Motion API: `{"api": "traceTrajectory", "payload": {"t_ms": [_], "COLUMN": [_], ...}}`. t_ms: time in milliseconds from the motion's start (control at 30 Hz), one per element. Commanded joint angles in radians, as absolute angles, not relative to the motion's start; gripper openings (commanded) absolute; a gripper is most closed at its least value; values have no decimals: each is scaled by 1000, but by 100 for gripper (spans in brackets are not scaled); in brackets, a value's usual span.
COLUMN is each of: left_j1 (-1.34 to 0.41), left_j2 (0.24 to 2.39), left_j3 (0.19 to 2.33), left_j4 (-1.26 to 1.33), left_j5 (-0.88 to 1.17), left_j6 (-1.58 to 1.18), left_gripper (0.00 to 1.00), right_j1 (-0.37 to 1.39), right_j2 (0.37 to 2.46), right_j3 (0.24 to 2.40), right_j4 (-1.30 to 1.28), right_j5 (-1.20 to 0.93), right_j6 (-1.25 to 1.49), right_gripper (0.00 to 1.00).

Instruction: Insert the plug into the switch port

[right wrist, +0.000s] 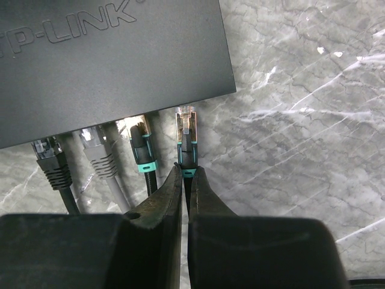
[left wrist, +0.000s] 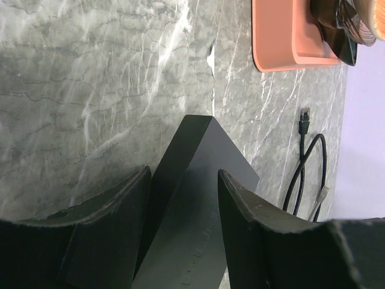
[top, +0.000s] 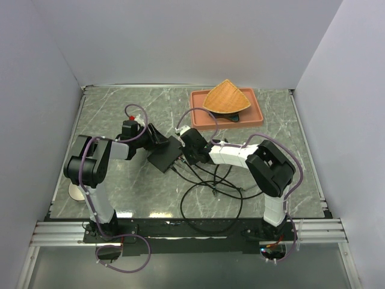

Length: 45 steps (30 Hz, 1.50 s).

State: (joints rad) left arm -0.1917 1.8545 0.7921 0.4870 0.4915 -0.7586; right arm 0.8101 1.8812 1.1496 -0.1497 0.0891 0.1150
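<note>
Pinching plug in right gripper, tip at ported edge of TP-Link switch (beside three seated cables); straddling switch with left gripper, grip indeterminable.

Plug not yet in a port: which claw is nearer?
Right. The right claw is shut on the plug at its teal boot, by the port edge of the switch; the left claw straddles the switch's opposite end, away from the plug.
</note>
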Motion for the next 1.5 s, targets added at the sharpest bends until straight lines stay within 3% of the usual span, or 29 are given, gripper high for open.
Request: {"api": "traceTrajectory", "payload": {"t_ms": [0,367,800,1467], "left_j1": [-199,-206,-218,-227], "left_j2": [1875,1870,1871,1885], "left_j3": [804,805,811,818], "left_j4": [451,453,463,489], "left_j5": [494,503,520,545], "left_j6": [-732,-726,-715,-699], "left_gripper": [55,54,54,65], "right_j1": [821,821,818,788], "right_j2": [1841,1908,1894,1865], "right_j3": [1181,1252,1204,1201], "right_j4": [-109,-135,-72,-9], "right_j5": [103,158,89,-64], "right_j6": [133,114,-135,-287], "right_gripper": [0,0,0,0]}}
